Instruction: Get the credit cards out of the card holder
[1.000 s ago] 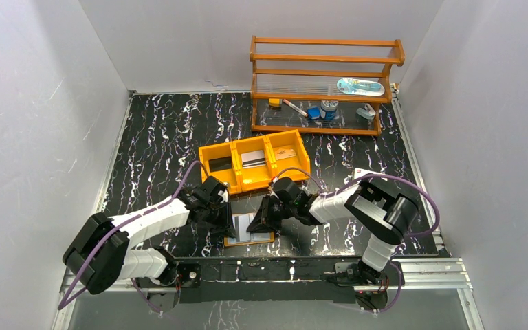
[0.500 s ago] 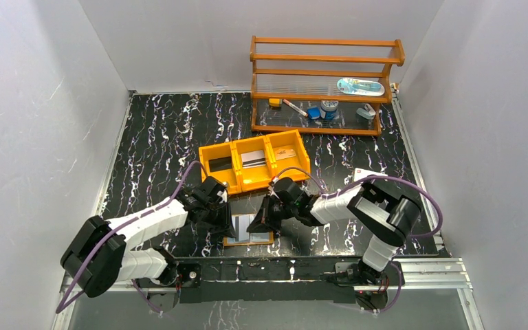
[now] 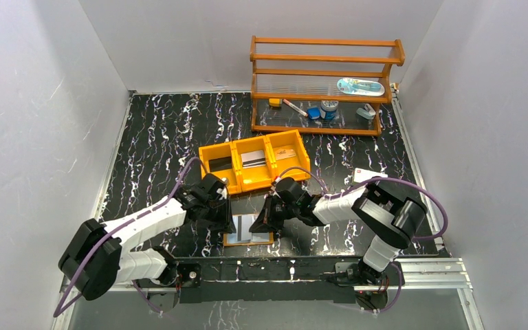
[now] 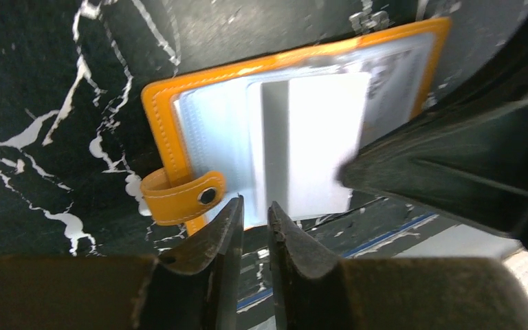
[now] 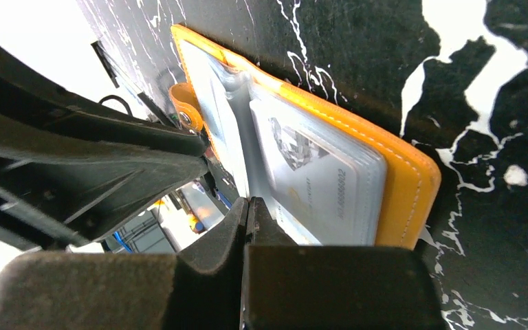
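— Where's the card holder (image 3: pixel 249 230)?
— Lying open on the tabletop (image 3: pixel 158 137), close to the front edge, with a pale card (image 4: pixel 323 137) showing in its shiny pockets.
— And the left gripper (image 4: pixel 254 204)?
— Its jaws are a narrow crack apart, with the tips at the holder's edge beside the snap tab (image 4: pixel 182 196).
— The right gripper (image 5: pixel 249 204)?
— Jaws closed, tips against the pockets' edge. I can't tell whether they pinch a card.

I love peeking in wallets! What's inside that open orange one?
Inside the small orange leather-like card holder: shiny pale plastic pockets and a whitish printed card. Any cards stacked underneath are covered.
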Controlling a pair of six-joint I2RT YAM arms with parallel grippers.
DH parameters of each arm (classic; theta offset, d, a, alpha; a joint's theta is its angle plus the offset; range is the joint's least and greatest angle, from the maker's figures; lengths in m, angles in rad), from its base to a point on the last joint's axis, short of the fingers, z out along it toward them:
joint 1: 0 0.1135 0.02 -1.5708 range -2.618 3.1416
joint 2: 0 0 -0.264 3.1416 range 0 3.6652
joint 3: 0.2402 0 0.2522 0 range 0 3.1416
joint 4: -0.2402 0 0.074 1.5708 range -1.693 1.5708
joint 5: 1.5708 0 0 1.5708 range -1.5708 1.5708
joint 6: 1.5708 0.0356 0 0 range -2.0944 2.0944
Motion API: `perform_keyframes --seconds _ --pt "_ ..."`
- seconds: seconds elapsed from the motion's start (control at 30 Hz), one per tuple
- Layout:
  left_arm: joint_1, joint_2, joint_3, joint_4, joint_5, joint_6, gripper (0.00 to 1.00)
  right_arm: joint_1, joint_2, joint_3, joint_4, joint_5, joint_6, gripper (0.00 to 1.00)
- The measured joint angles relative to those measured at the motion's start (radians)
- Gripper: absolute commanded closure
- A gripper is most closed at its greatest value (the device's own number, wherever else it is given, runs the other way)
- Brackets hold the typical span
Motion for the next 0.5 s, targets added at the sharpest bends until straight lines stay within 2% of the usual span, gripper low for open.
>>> perform_keyframes --seconds 0.17,0.3,0.5 --pt "0.0 -0.018 0.066 0.021 0.007 0.001 0.71 -0.001 0.0 -0.002 0.007 -0.004 0.003 0.94" --pt "0.0 -0.009 0.09 0.067 0.027 0.002 0.73 -0.003 0.0 -0.014 0.027 -0.007 0.005 0.93" --pt "0.0 0.095 0.064 0.102 0.041 -0.01 0.77 -0.005 0.001 -0.019 0.031 -0.011 0.008 0.91"
